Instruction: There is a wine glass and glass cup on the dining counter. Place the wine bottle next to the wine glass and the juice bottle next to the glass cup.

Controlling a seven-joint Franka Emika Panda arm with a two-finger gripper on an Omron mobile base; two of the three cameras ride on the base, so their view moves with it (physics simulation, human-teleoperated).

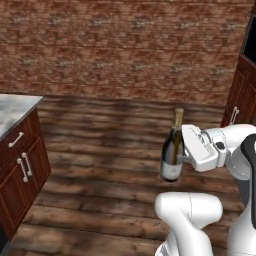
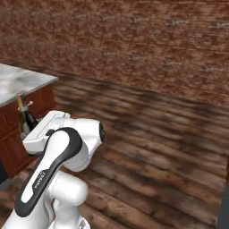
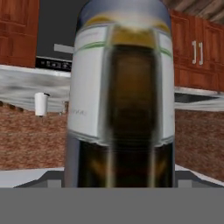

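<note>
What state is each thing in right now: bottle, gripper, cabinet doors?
wine bottle: upright, lifted clear above the wood floor, held at its body.
gripper: shut on the wine bottle.
cabinet doors: closed, as far as visible.

You are looking at an arm (image 1: 192, 215) built of smooth, glossy white rounded shells, bulging thick at each joint like stacked cylinders. From the right base view, a link (image 2: 51, 167) carries a long dark-grey, rounded strip along its side with small pale lettering too blurred for you to read, and a dark seam rings the neighbouring joint. The hand (image 1: 202, 147) is a blocky white housing with bevelled edges, light-grey shading on its faces and a small dark round recess near the wrist.
</note>
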